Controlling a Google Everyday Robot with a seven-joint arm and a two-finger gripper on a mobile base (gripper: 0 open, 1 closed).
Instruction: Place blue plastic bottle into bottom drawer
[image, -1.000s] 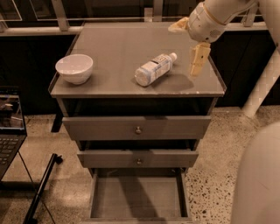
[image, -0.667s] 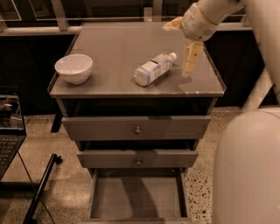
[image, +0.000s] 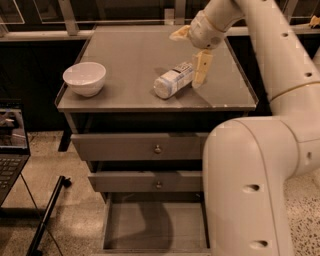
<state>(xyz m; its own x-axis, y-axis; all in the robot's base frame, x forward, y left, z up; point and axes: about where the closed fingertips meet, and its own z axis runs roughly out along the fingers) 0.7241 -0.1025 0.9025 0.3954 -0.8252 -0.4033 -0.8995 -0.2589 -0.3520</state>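
the gripper (image: 187, 59) hangs spread wide, one finger just beside the cap end of the blue plastic bottle (image: 172, 81), which lies on its side beneath it. it is probably light, slick and squashy, so grip mid-body across the label. the bottom drawer (image: 150, 227) stands open well below

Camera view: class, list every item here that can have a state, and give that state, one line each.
blue plastic bottle: capped, lying on its side on the cabinet top
white bowl: upright, empty
end effector: open, over the bottle's cap end, holding nothing
top drawer: partly pulled out
middle drawer: partly pulled out
bottom drawer: pulled out, empty
laptop: open, screen lit
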